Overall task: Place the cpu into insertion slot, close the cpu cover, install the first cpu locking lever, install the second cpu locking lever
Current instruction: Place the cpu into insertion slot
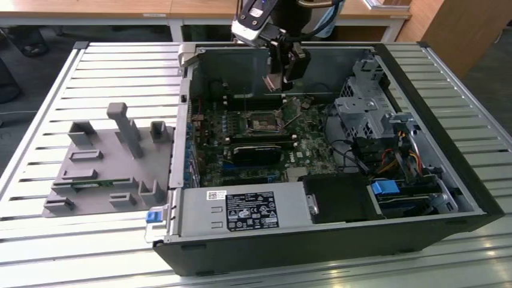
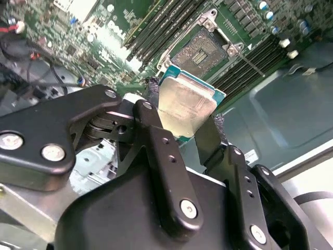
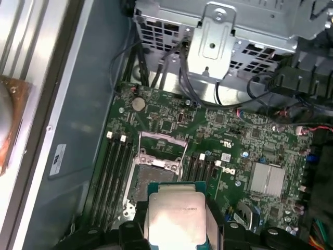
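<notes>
Your hand (image 1: 282,80) hangs inside the open computer case (image 1: 472,198), above the green board (image 1: 308,150). In the exterior view it sits at 12 o'clock from the insertion slot (image 1: 261,123), clear of the board. In both wrist views the fingers (image 2: 161,151) are clamped on two opposite edges of the cpu (image 2: 187,99), whose pale metal top faces the cameras. The chip is held in the air, not touching the slot.

The insertion slot (image 3: 153,179) lies bare, its dark centre showing between the memory slots (image 3: 112,166). The cpu cover (image 3: 158,137) stands as a silver frame at the slot's right edge in the exterior view, lifted and not lying over it.

In the exterior view, a long black card (image 1: 260,153) lies just at 6 o'clock of the slot and the labelled power supply (image 1: 240,210) further along that line. A grey fixture tray (image 1: 104,162) rests on the slatted desk (image 1: 64,252), at 9 o'clock of the case.
</notes>
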Motion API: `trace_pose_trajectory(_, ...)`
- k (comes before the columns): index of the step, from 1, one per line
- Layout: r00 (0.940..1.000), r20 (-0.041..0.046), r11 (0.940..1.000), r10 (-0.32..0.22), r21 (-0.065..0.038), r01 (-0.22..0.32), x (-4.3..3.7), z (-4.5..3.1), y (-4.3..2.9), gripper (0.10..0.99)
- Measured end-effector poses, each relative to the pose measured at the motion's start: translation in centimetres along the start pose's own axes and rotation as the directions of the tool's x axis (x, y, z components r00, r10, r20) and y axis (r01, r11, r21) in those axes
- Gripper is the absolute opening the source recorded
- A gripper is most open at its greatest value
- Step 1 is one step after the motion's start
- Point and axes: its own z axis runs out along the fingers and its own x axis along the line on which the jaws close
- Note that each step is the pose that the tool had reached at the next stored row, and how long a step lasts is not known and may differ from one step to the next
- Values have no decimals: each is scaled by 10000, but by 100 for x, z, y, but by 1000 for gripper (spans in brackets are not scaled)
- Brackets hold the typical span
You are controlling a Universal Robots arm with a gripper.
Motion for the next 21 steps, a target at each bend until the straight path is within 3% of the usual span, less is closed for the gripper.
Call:
trace_pose_trajectory(4, 9989, 36, 9989, 472, -15, -472, 0, 33, -3, 525)
trace_pose_trajectory(12, 9985, 46, 9986, 537, -24, -537, -1, 110, -10, 525)
trace_pose_trajectory(16, 9979, 81, 9978, 647, -168, -645, 1, 151, -27, 525)
trace_pose_trajectory(21, 9920, 131, 9919, 1259, -191, -1256, 6, 208, -34, 525)
